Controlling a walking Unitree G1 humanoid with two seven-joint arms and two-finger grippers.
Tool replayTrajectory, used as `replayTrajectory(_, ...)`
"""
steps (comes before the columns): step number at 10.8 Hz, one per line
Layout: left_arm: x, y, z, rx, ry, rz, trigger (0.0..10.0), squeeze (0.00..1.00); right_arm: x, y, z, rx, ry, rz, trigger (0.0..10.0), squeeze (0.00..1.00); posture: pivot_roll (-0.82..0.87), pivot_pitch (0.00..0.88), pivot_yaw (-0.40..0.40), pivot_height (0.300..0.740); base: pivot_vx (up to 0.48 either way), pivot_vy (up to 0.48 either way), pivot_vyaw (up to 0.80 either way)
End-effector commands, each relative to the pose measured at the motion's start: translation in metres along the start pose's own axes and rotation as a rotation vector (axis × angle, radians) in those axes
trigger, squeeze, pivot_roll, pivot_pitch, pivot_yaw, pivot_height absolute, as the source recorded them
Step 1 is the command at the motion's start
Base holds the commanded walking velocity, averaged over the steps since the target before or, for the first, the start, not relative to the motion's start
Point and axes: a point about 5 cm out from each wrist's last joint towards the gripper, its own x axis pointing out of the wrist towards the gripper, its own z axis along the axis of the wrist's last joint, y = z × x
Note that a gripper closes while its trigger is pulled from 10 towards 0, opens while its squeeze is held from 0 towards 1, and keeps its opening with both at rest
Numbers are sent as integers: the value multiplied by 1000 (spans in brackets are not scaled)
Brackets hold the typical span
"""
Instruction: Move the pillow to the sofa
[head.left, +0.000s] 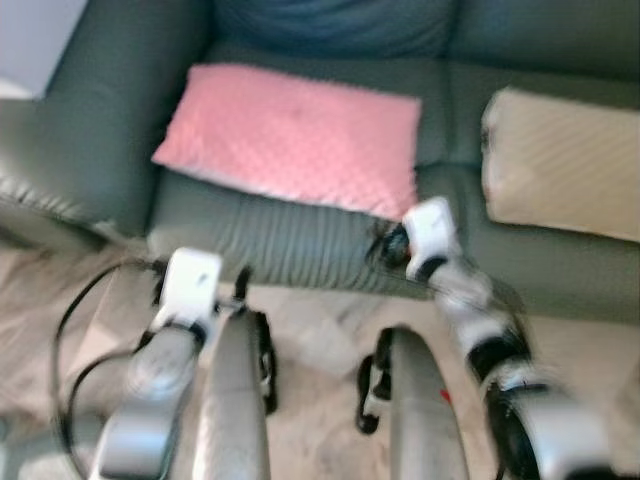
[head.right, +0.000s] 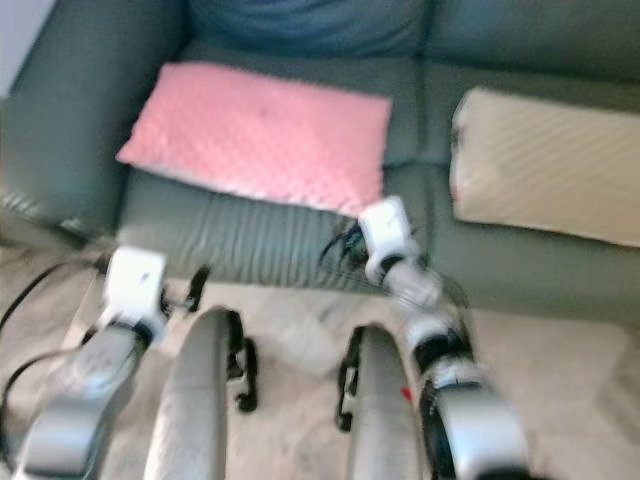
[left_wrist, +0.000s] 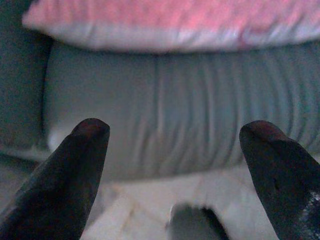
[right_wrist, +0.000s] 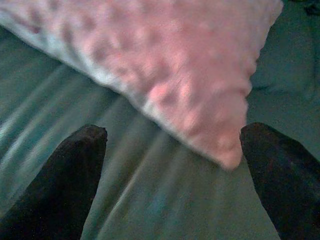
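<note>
Right fingers: mine are spread wide on the right gripper (right_wrist: 172, 150), one black tip (right_wrist: 75, 165) on each side of the wrist view, nothing between them and nothing touched.
What the right fingers face: the near corner of the pink pillow (right_wrist: 165, 65), which lies just ahead of them on the green seat.
Right arm: my silver right arm (head.left: 470, 310) reaches forward and up over the front edge of the sofa (head.left: 300, 240), its white wrist block near the pillow's lower right corner.
Left fingers: also spread wide on the left gripper (left_wrist: 175, 145), both dark tips (left_wrist: 80, 150) apart and holding nothing.
What the left fingers face: the ribbed front of the seat cushion, with the pillow's pale edge along the top of it.
Left arm: my left arm (head.left: 170, 340) is bent low in front of the sofa, over the pale floor (head.left: 320, 340), short of the seat.
Pillow: it lies flat on the left seat of the sofa, close to the armrest side, tilted a little.
Beside it: a beige cushion (head.left: 565, 165) lies on the next seat, well apart from the pink one.
Picture quality: the head views are blurred.
</note>
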Motion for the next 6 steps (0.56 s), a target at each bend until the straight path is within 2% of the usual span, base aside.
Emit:
replayTrajectory(1,0,0,-14,-1,45,16,10000,0,-8,8,-6,19,-12,34,10000,0,84,167,-12,647,0,0,0)
replayTrajectory(2,7,-3,-16,-5,25,10,10000,0,-21,19,-10,58,-49,56,10000,0,65,129,-14,647,0,0,0)
replayTrajectory(3,14,-2,-16,19,-2,18,10000,0,-33,23,-9,62,-83,45,10000,0,39,72,-8,647,0,0,0)
replayTrajectory(4,24,4,-19,42,-30,24,10000,0,-44,25,-10,43,-88,42,10000,0,16,30,7,647,0,0,0)
replayTrajectory(5,32,16,-22,66,-48,41,10000,0,-60,26,-14,46,-90,37,10000,0,-2,0,26,647,0,0,0)
replayTrajectory(6,36,18,-24,80,-58,38,10000,0,-67,26,-15,56,-97,25,10000,0,-13,0,28,647,0,0,0)
